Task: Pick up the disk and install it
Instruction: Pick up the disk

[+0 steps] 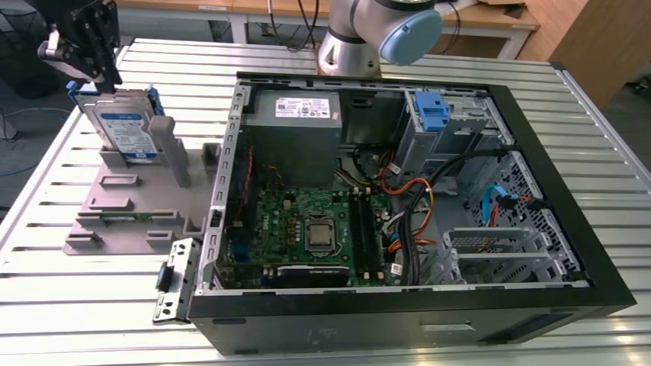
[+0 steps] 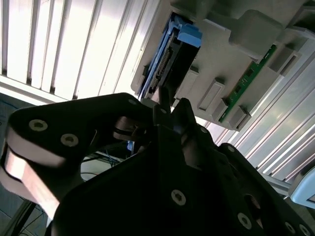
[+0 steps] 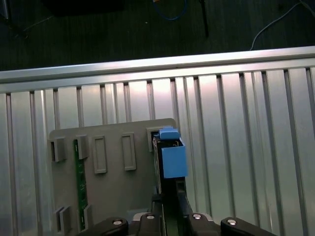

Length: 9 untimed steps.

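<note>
**A:** How far along would you put it?

**B:** Barely begun, I'd judge. The disk (image 1: 124,130) stands upright on its edge in a slot of the grey holder (image 1: 122,210). The holder sits on the slatted worktop (image 1: 61,305) at the exterior view's left, beside the open computer case (image 1: 407,324) and outside it. So the disk is not lifted and not fitted, and the lift and the install are both left to do.

**A:** And the arm?

**B:** The gripper (image 1: 102,75) hangs directly over the disk's top edge, towards its far corner. In the first wrist view it lines up with the disk's thin edge and the blue frame around it.

**A:** Has it got hold of the disk?

**B:** That is the hard part. The meeting point is too dark and crowded in every view, so I cannot tell whether the fingers are apart, together or pinching the edge.

**A:** Anything else you can't make out?

**B:** A few things.
- The gripper's upper part is cut off by the frame in the exterior view.
- The foot of the disk is hidden in the holder's slot and behind a grey upright.
- In the case, a blue bracket (image 1: 432,110) sits in the drive cage at the far right, next to the grey power supply (image 1: 295,110). I cannot tell whether there is a free place there.
- Cables cover much of the case's right side.
</note>
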Each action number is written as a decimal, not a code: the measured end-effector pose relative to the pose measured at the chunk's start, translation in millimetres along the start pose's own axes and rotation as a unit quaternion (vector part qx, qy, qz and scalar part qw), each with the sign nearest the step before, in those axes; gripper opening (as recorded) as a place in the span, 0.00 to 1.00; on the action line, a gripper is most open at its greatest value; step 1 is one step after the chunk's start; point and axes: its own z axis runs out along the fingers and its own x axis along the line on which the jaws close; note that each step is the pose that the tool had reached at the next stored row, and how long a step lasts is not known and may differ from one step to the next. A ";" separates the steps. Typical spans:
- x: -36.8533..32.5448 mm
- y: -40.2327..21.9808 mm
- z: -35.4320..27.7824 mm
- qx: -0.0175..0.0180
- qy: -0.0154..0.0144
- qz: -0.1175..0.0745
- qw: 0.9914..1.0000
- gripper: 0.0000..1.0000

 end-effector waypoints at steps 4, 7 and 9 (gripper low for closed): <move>0.1 0.0 0.0 0.000 0.000 0.000 1.000 0.41; 0.1 0.0 0.0 0.000 0.000 0.000 1.000 0.53; 0.2 0.0 0.0 0.000 0.000 0.000 1.000 0.58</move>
